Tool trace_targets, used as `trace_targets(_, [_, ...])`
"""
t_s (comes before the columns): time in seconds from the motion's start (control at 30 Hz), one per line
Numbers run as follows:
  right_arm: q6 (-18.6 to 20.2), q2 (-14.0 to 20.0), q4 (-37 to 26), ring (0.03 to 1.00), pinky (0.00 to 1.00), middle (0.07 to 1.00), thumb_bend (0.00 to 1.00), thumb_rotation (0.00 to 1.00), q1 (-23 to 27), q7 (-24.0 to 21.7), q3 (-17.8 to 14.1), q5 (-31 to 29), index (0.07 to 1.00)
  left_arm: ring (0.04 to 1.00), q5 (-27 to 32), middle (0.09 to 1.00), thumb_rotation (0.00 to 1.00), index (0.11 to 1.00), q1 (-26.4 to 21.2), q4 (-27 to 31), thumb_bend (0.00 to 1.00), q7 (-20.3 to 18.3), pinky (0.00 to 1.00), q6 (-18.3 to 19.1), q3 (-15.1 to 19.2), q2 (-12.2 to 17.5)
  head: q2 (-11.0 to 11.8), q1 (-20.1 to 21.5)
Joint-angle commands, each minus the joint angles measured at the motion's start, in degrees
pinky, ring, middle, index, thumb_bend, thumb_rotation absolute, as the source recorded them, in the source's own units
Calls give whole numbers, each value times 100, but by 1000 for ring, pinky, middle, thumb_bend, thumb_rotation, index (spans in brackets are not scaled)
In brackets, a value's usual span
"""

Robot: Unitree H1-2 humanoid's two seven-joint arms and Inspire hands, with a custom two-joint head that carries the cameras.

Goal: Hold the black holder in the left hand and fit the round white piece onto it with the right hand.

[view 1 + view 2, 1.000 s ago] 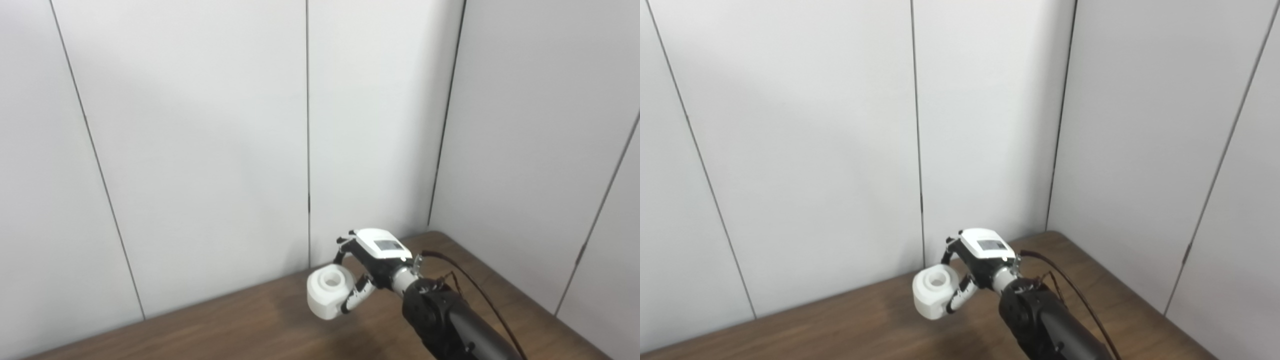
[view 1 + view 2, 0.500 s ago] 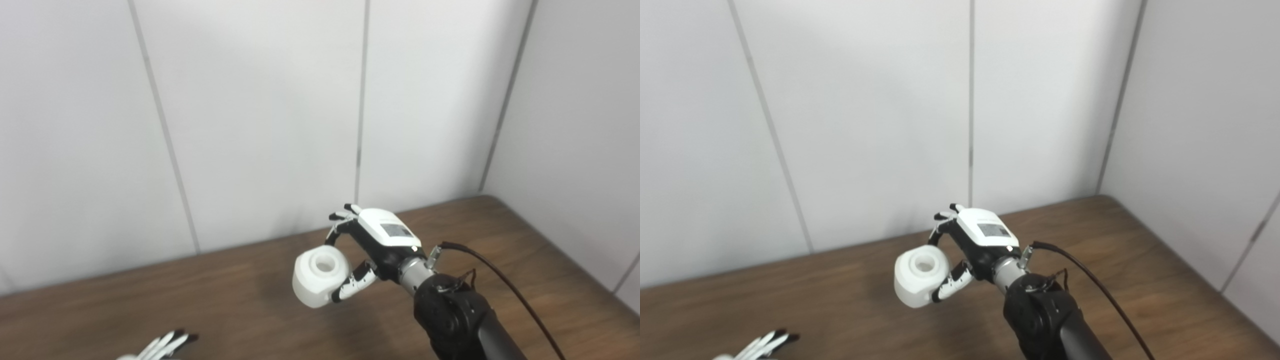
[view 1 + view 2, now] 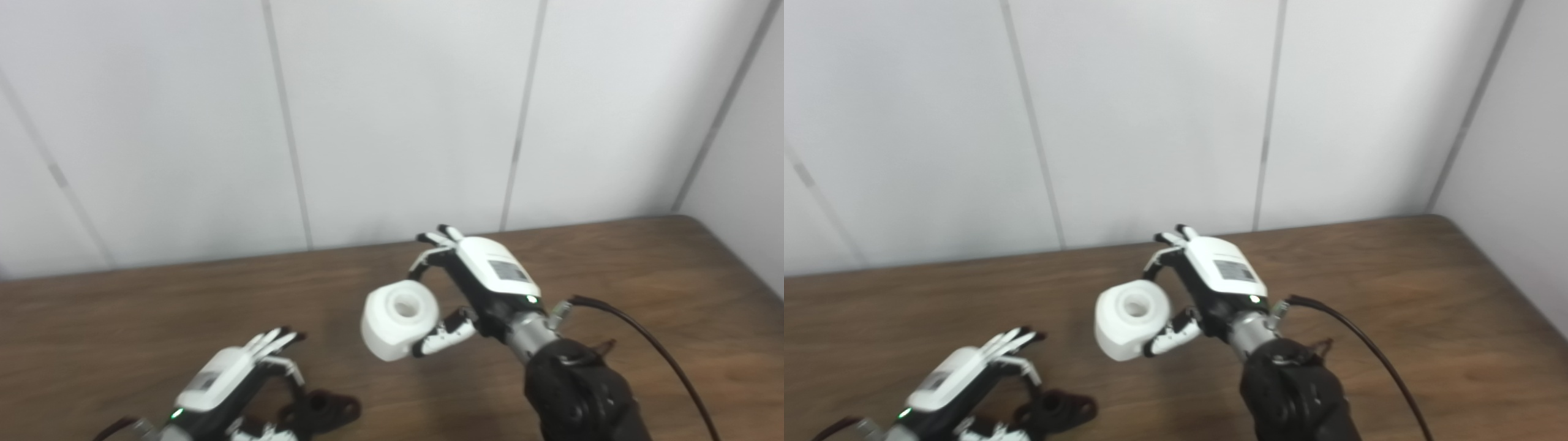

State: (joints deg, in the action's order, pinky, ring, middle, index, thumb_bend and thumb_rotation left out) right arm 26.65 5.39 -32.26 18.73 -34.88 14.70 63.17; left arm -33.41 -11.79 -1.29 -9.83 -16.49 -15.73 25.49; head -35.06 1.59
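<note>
I get even, bright, diffuse light from overhead, with no hard glare on the white wall panels [image 3: 398,122]. Both views look slightly soft, with mild motion blur; the panel seams at the left edge smear most. The round white piece [image 3: 399,318] is nearly blown out, its edges fuzzy, and it throws a faint shadow onto the wooden table [image 3: 122,318]. The black holder [image 3: 1056,409] reads as a dark blur with little detail.

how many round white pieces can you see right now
1. The round white piece is held up above the table in the right hand. None other shows, though the picture's lower edge cuts the table off.
</note>
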Motion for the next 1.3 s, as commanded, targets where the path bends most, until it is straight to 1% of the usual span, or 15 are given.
trace_targets(0.0, [-67,-139,-271,982,780,909,505,142,141,-22,22,70,481,989,-55,940,41,481,-97,235,515,105,1000,8,95,-12,-25,-40])
trace_targets(0.07, [-74,-229,-309,982,789,908,505,144,128,-100,36,78,481,991,-62,940,41,481,-102,213,514,120,1000,-23,111,-62,-97,-198])
trace_targets(0.2, [-137,-291,-367,978,785,905,504,146,138,-227,47,108,480,1000,-70,948,42,481,-126,244,514,62,1000,-2,120,-125,-198,-403])
trace_targets(0.33, [-112,-381,-488,969,762,902,504,148,181,-402,60,204,480,998,-160,945,43,481,-164,340,514,32,1000,109,101,-199,-313,-647])
trace_targets(0.43, [-117,-481,-530,970,764,901,505,147,136,-437,80,286,481,997,-257,947,43,481,-174,477,514,-65,1000,348,81,-275,-341,-830])
trace_targets(0.53, [-169,-597,-458,968,766,898,505,146,-4,-322,128,284,482,999,-352,956,43,481,-176,633,515,-201,1000,631,64,-364,-348,-981])
trace_targets(0.63, [-303,-628,-329,969,775,897,505,145,-135,-192,196,214,481,998,-391,959,43,482,-172,666,515,-211,1000,708,57,-430,-361,-1068])
trace_targets(0.73, [-407,-641,-279,955,737,887,505,147,-208,-153,211,218,480,993,-466,958,43,482,-165,700,515,-204,1000,769,55,-472,-359,-1118])
trace_targets(0.87, [-231,-927,-335,932,688,884,506,147,-376,-94,164,585,480,987,-532,951,42,481,-155,762,515,-193,1000,872,43,-540,-349,-1226])
trace_targets(0.93, [-242,-998,-349,900,661,873,506,147,-477,-27,118,648,481,986,-571,950,42,481,-156,760,515,-165,1000,877,29,-567,-336,-1257])
trace_targets(1.03, [-356,-1047,-311,881,647,865,507,146,-629,91,102,697,482,987,-615,951,42,481,-155,787,515,-187,1000,906,25,-605,-336,-1285])
trace_targets(1.23, [-447,-1098,-128,904,662,881,508,147,-721,384,145,667,481,989,-648,952,42,481,-147,741,515,-114,1000,862,38,-650,-307,-1259])
trace_targets(1.27, [-455,-1102,-107,906,664,884,508,146,-732,445,150,669,481,989,-643,951,42,481,-144,738,515,-107,1000,854,39,-655,-269,-1262])
